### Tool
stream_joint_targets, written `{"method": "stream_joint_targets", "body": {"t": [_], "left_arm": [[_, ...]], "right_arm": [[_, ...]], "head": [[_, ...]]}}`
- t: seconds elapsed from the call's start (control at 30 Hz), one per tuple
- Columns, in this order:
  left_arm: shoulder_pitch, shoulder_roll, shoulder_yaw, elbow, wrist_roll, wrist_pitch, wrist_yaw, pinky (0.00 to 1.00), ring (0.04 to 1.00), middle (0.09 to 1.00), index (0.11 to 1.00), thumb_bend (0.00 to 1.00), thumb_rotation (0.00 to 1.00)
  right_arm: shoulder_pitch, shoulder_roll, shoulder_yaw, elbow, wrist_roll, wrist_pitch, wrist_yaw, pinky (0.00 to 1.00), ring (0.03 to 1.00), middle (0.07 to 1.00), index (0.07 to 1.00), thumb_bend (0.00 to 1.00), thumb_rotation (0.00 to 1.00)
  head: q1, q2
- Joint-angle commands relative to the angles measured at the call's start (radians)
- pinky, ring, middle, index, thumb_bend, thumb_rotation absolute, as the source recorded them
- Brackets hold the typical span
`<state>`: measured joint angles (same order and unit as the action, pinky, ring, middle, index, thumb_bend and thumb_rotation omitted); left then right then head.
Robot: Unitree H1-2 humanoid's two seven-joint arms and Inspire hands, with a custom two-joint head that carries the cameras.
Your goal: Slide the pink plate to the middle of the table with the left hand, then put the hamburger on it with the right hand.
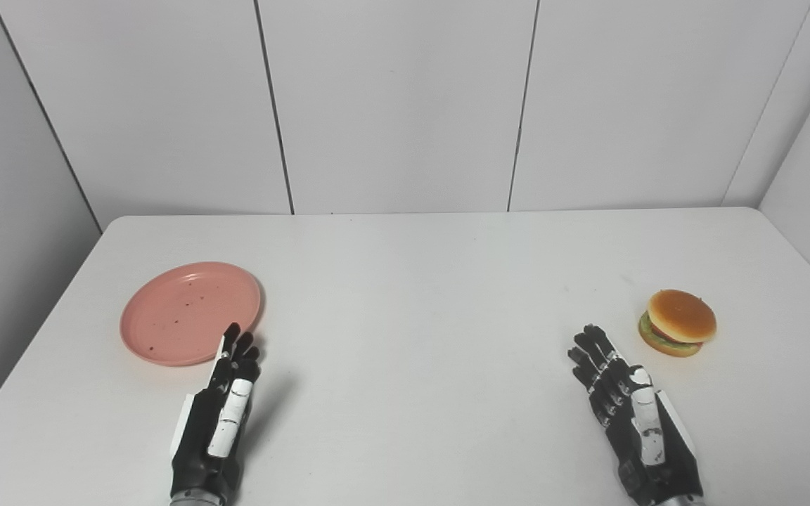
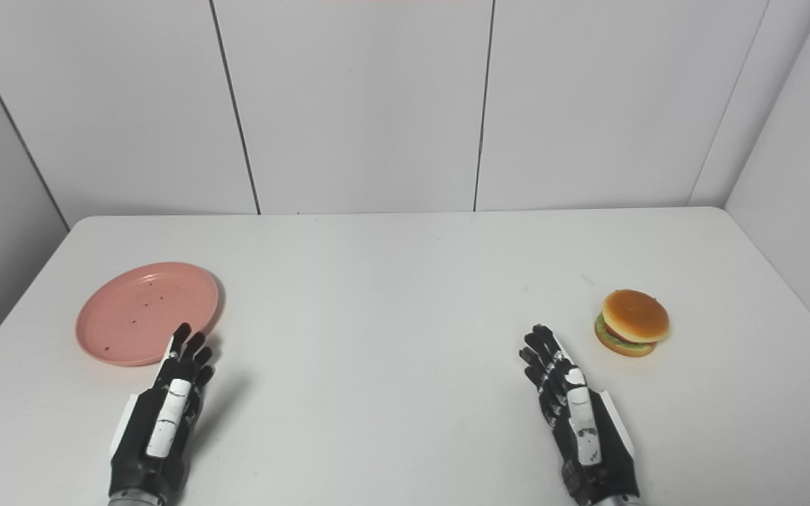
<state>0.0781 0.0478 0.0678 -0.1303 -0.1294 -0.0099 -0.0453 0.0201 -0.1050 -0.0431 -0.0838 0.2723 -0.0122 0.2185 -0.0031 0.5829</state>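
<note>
A pink plate lies flat on the left part of the white table, empty but for dark specks. A hamburger with a tan bun sits on the right part. My left hand is open with fingers straight, its fingertips at the plate's near right rim; I cannot tell if they touch it. My right hand is open and empty, fingers straight, a little left of and nearer than the hamburger, apart from it.
The white table ends at a rounded back edge against white wall panels. Side walls stand close on the left and right.
</note>
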Motion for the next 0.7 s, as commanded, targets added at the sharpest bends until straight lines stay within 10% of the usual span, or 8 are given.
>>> {"method": "stream_joint_targets", "body": {"t": [0.0, 0.67], "left_arm": [[-0.009, 0.001, -0.002, -0.027, -0.002, -0.012, -0.004, 1.0, 0.985, 1.0, 1.0, 0.8, 0.78], [-0.009, 0.002, -0.003, -0.029, -0.002, -0.004, -0.005, 1.0, 0.987, 1.0, 1.0, 0.8, 0.78]], "right_arm": [[-0.024, -0.018, -0.015, 0.028, -0.008, -0.037, -0.001, 0.99, 0.948, 0.95, 0.945, 0.85, 1.0], [-0.024, -0.015, -0.017, 0.028, -0.007, -0.035, -0.001, 0.99, 0.944, 0.947, 0.943, 0.86, 0.99]], "head": [[0.0, 0.001], [-0.001, 0.001]]}}
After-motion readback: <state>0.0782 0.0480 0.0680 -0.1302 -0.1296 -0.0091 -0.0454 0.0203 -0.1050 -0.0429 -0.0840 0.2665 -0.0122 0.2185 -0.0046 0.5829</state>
